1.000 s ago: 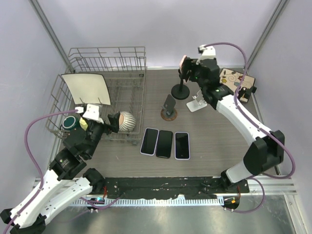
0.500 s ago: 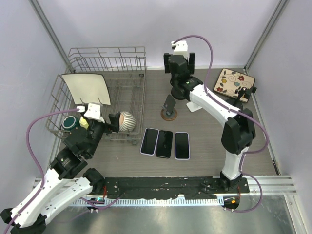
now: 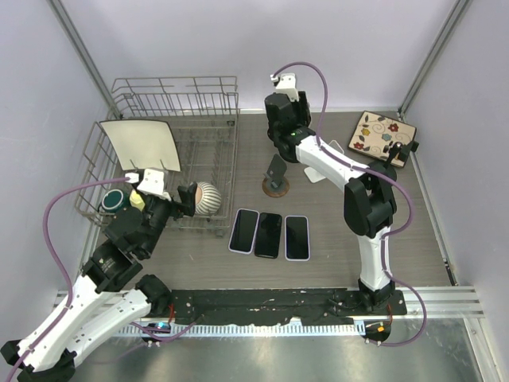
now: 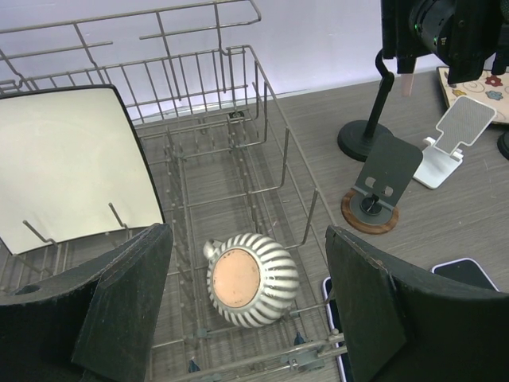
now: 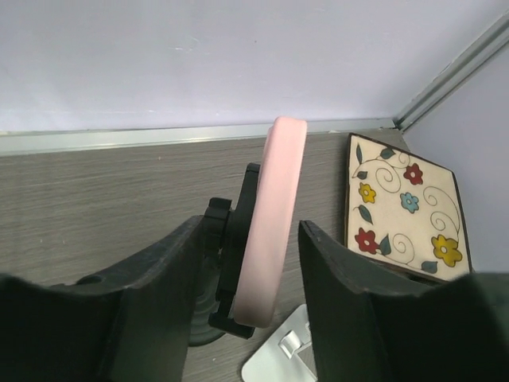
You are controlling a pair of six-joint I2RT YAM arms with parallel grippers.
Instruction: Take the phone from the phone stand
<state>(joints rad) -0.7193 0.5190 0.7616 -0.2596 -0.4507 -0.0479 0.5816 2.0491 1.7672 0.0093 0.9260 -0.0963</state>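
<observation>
A pink phone [image 5: 274,207] stands edge-on, clamped in a black phone stand [image 5: 229,255] on the table at the back. My right gripper [image 5: 250,231] hangs over it, one finger on each side. The left finger is beside the stand's clamp, and a small gap shows between the phone and the right finger [image 5: 350,278]. From above, the right gripper [image 3: 284,119] covers the phone. The left wrist view shows the stand's pole and base [image 4: 362,139]. My left gripper [image 4: 246,294] stands open over a striped mug [image 4: 253,278].
A wire dish rack [image 3: 199,103] holds a square plate [image 3: 141,143] and the mug. Three phones [image 3: 269,235] lie flat mid-table. A grey stand on a wooden base [image 3: 276,179], a white stand [image 3: 322,171] and a floral tile [image 3: 383,135] sit near the black stand.
The right arm turned and moved lower over the black stand. Its jaws have narrowed around the pink phone. The left arm has not moved.
</observation>
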